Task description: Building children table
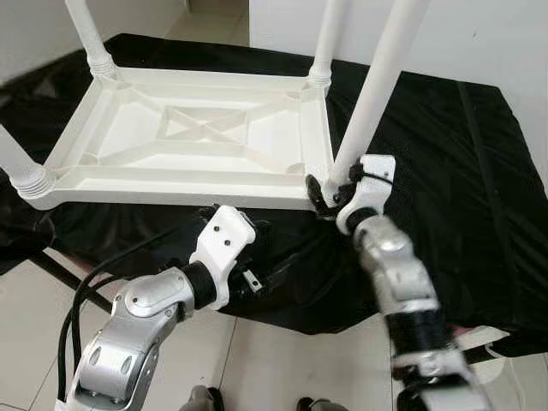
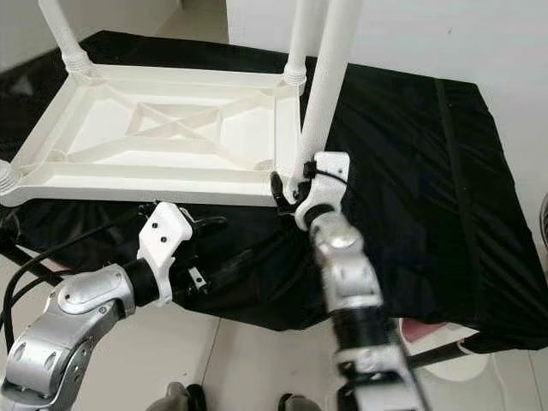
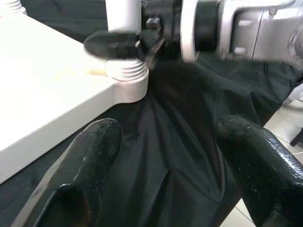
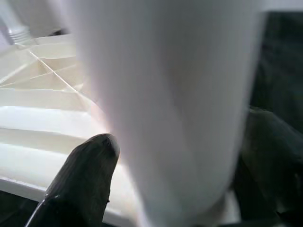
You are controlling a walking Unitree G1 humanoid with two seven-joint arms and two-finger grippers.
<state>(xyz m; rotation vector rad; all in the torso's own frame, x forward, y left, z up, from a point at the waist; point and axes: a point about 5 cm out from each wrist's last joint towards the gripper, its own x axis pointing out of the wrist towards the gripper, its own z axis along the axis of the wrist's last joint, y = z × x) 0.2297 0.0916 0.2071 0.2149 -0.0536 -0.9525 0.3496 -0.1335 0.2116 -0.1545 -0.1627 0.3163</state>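
Note:
A white plastic children's table [image 1: 128, 128] lies upside down on a black cloth, its legs pointing up. The near right leg [image 1: 377, 94] stands in the corner socket with its threaded base [image 3: 126, 72] showing. My right gripper [image 1: 330, 193] is open around this leg just above the base; its fingers [image 4: 85, 175] are on either side of the leg [image 4: 165, 94]. My left gripper [image 1: 255, 255] is open, low in front of the table's near edge and over the cloth, with nothing between its fingers [image 3: 90, 161]. The far legs [image 1: 90, 34] and the near left leg [image 1: 17, 163] stand in their corners.
The black cloth [image 1: 445, 171] covers a low surface and hangs over its front edge. Pale tiled floor [image 1: 34, 308] lies below. A white wall [image 2: 445, 34] stands behind. Black cables [image 1: 77, 308] run along my left arm. A pink and white object [image 2: 437, 342] sits at lower right.

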